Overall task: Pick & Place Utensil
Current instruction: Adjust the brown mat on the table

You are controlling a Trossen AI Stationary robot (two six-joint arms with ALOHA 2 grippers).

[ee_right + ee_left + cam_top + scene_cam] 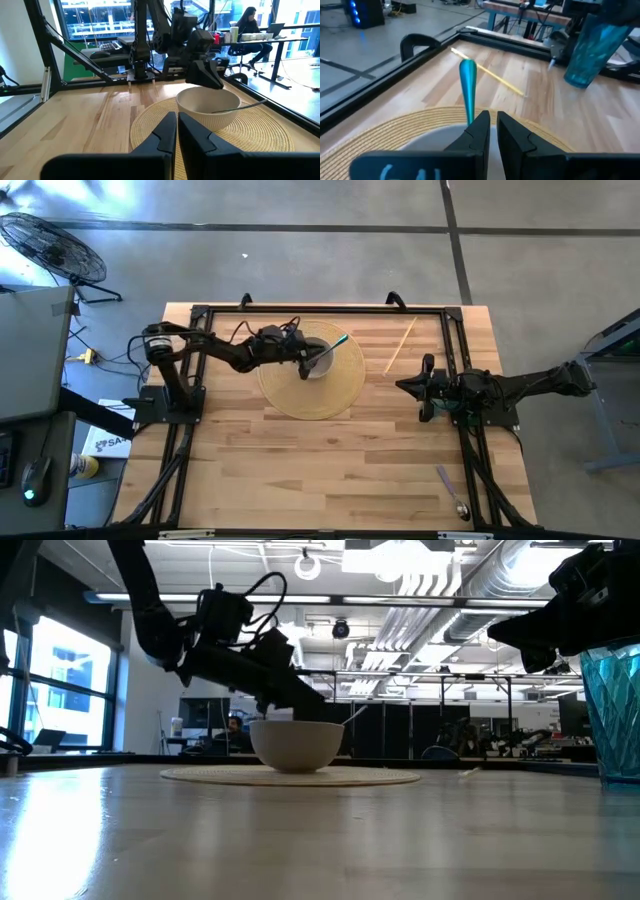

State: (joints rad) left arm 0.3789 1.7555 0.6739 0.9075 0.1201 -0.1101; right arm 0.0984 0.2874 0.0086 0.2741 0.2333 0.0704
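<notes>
Utensil with teal handle leans in white bowl, handle toward two o'clock; left hand nearly pressed together above, seemingly empty. Withdraw vertically, avoiding rim. Right hand closed, idle.

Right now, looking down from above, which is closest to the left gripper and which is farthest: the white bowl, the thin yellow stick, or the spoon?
From the left gripper:
1. White bowl, right under it on the mat.
2. Thin yellow stick, toward the right arm.
3. Metal spoon, near table corner.

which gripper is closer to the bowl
Left. The left gripper is right over the bowl on the mat; the right gripper waits well off to the side, past the mat's edge.
</notes>
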